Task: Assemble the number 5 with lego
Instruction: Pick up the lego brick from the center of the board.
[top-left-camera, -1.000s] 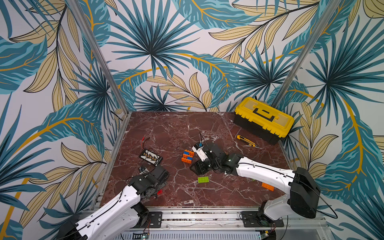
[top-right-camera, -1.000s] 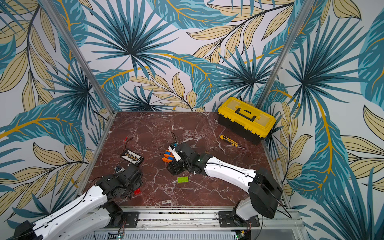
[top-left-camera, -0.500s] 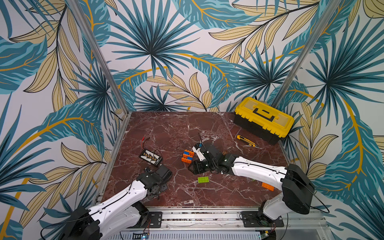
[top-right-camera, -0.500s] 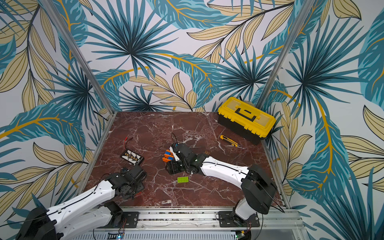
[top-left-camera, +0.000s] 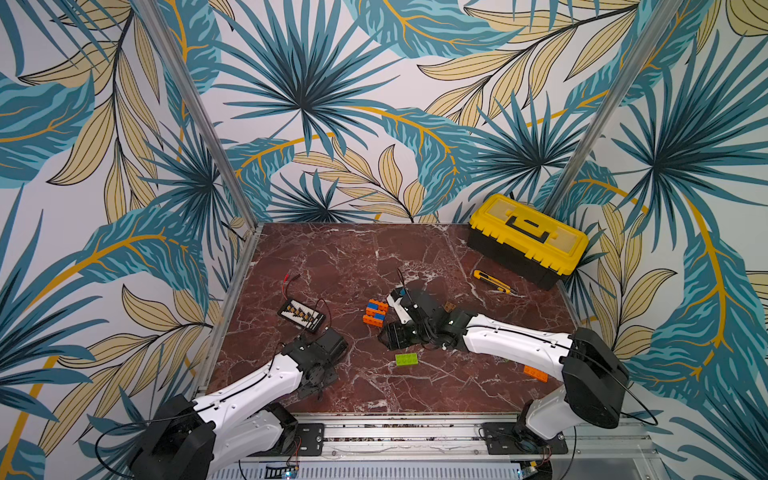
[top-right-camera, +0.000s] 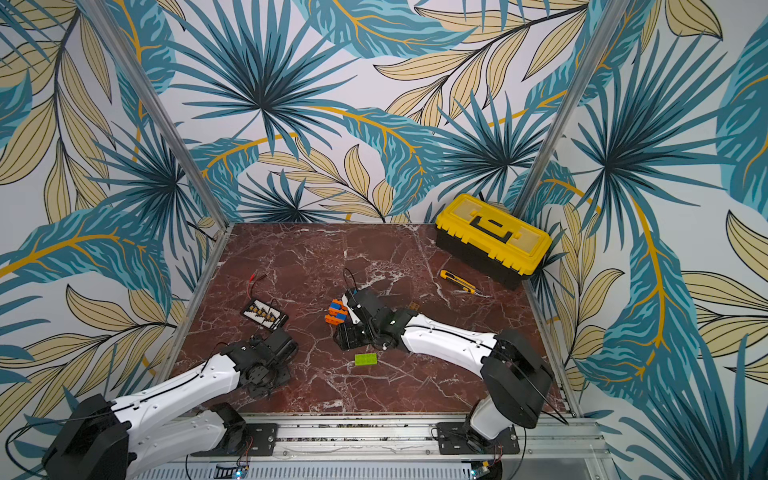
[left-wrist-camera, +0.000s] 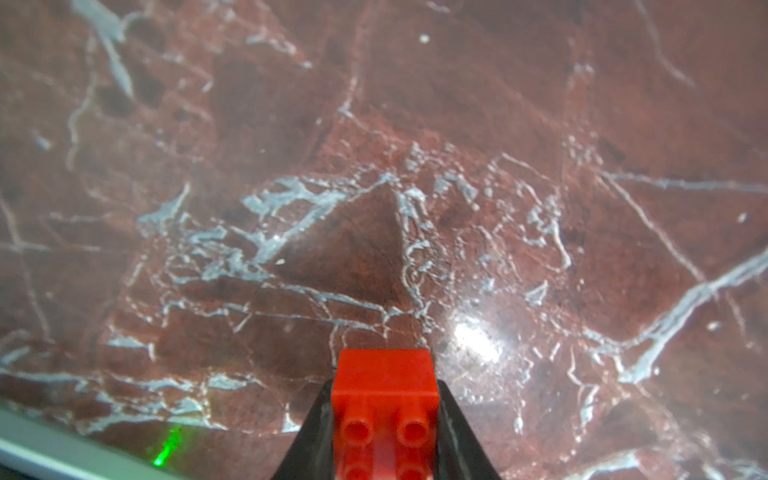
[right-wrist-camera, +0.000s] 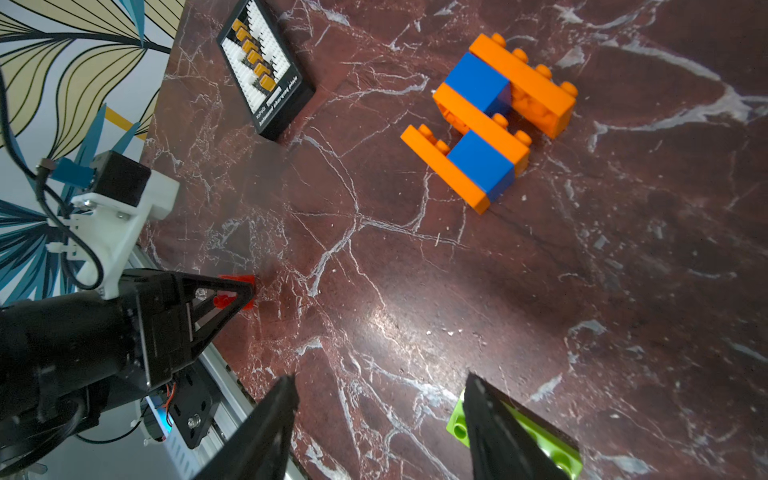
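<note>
the left gripper is clamped on a small red brick, its two black fingers pressed against the brick's opposite sides, with the studs facing the wrist camera. it holds the brick low over the marble table, near the front left corner. whether the brick touches the surface cannot be told. the right wrist view shows the same red brick peeking out at that gripper's tip. the right gripper has its fingers apart with only bare marble between them. one finger overlaps the near end of a lime-green brick, and contact cannot be judged. in both top views that lime-green brick lies flat, just in front of the right gripper. the orange-and-blue assembly lies on its side near the table's middle, three orange oblongs alternating with two blue squares. it is beside the right wrist and apart from both grippers. a loose orange brick sits at the front right, close under the right arm. a black board with yellow parts lies left of the assembly. a utility knife and a yellow toolbox sit at the back right.
</note>
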